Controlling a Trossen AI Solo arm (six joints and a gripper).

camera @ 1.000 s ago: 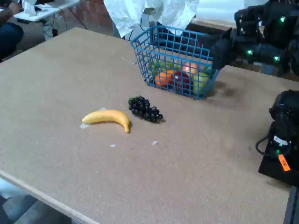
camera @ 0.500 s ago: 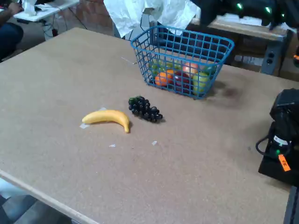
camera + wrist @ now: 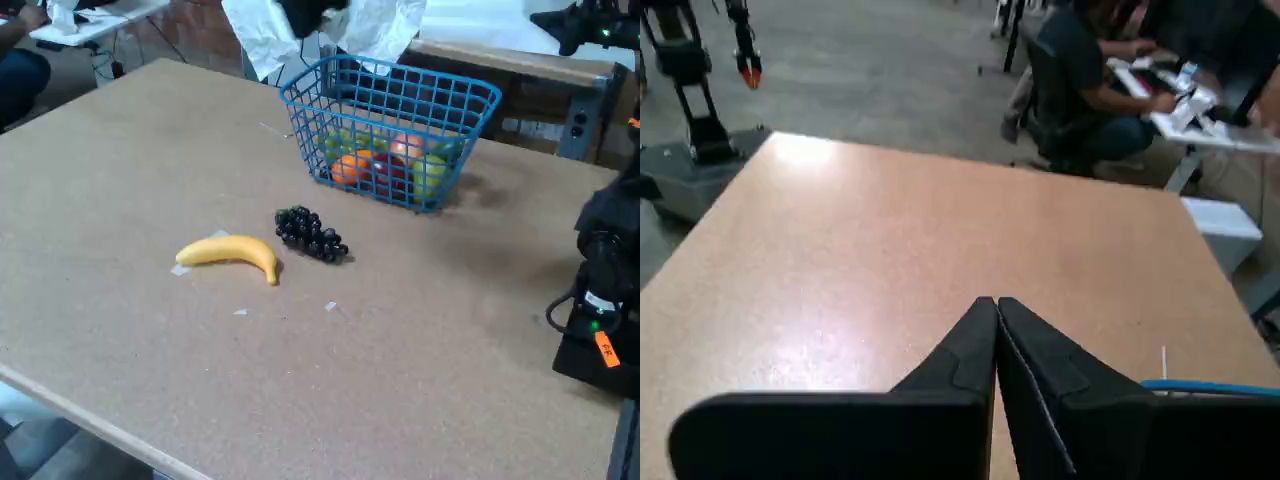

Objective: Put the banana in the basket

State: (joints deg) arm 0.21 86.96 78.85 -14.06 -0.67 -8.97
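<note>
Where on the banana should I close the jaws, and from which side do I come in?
Grip the banana at its thick middle, coming straight down from above with the jaws across its width. It lies flat on the table, curved, long axis running left to right in the fixed view. The grape bunch sits close to its right end, so stay clear of that tip.

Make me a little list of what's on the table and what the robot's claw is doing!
banana: lying on the table, not picked up yet
grapes: dark bunch just right of the banana, apart from it
basket: blue wire, behind the grapes, already holding several colourful fruits
gripper: fingers pressed together, holding nothing, up over bare table
person: sitting at a desk past the table's far end in the wrist view
</note>
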